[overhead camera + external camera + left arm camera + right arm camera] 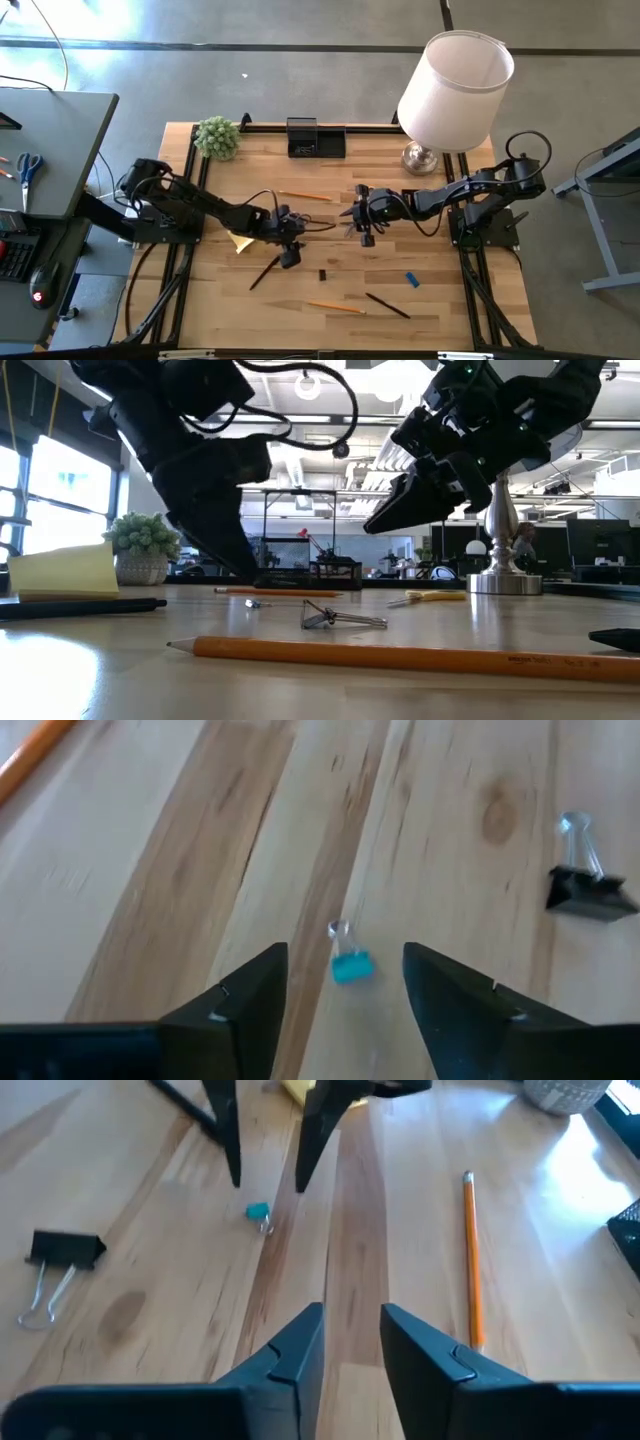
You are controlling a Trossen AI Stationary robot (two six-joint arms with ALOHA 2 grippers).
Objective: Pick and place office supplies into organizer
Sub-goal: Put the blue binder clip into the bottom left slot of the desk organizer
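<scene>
From above, the left pincer and right pincer were seen facing each other mid-tabletop, well short of the organizer. Past the left wrist, a small teal clip was seen lying between parted, empty fingers. Past the right wrist, fingers were narrowly parted, holding nothing; a black binder clip was seen lying aside.

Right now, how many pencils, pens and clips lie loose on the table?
Pencils: 2
Pens: 2
Clips, one black and one small blue: 2
Total: 6
</scene>
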